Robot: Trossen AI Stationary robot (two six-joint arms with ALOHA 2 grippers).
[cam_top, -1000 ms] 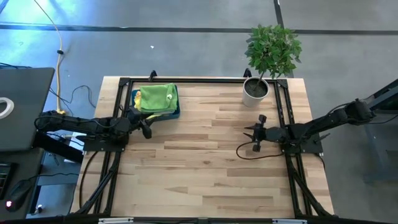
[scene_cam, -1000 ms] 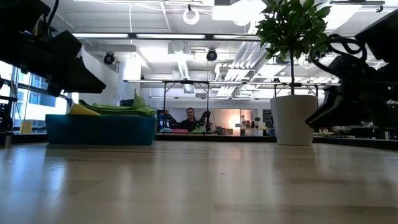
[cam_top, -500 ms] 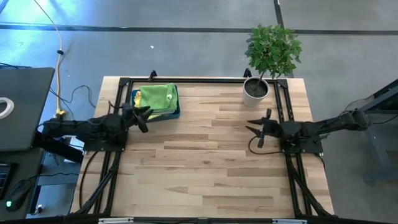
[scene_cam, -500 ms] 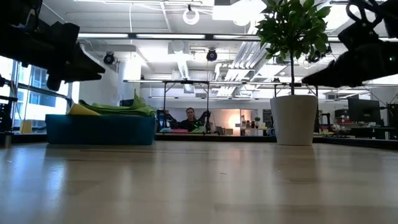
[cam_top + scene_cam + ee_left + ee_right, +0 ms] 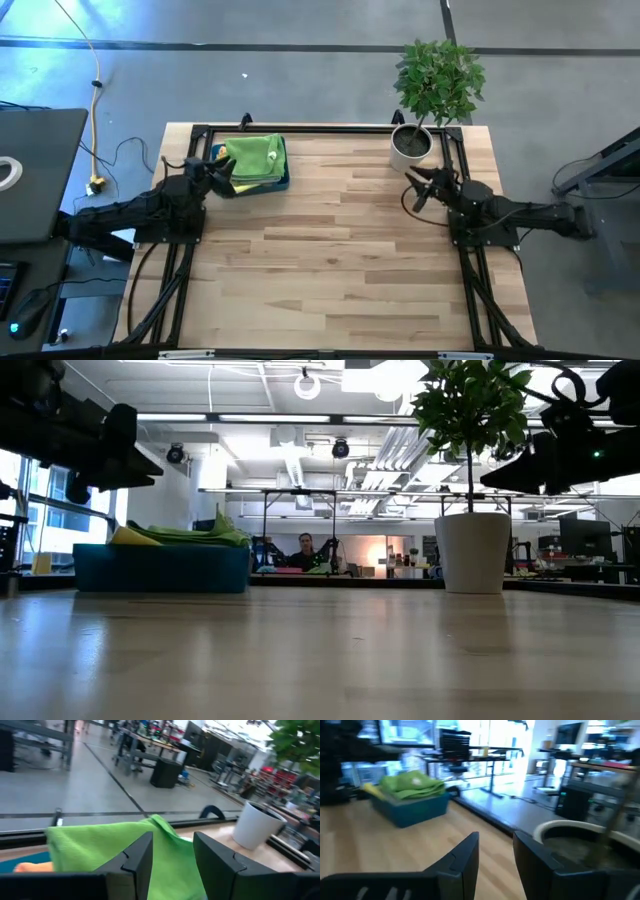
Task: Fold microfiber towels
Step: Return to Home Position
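A pile of towels lies in a dark teal tray [image 5: 283, 181] at the table's far left. A bright green towel [image 5: 252, 156] is on top, with a yellow one [image 5: 219, 154] showing at its left edge. The pile also shows in the low view [image 5: 185, 535] and the left wrist view [image 5: 105, 845]. My left gripper [image 5: 226, 181] is open just left of and above the tray's near-left corner, its fingers apart in front of the green towel [image 5: 172, 855]. My right gripper [image 5: 420, 186] is open and empty, raised near the white plant pot [image 5: 411, 146].
A potted plant in a white pot [image 5: 472, 550] stands at the table's far right. A black frame rail [image 5: 330, 129] runs round the table. The wooden top [image 5: 330, 260] lies between the arms. A person sits in the room beyond the table [image 5: 305, 550].
My left gripper has gone toward the table's far edge and up, closing on the tray's near-left corner. My right gripper has gone toward the far edge, up toward the plant pot, and turned to point that way.
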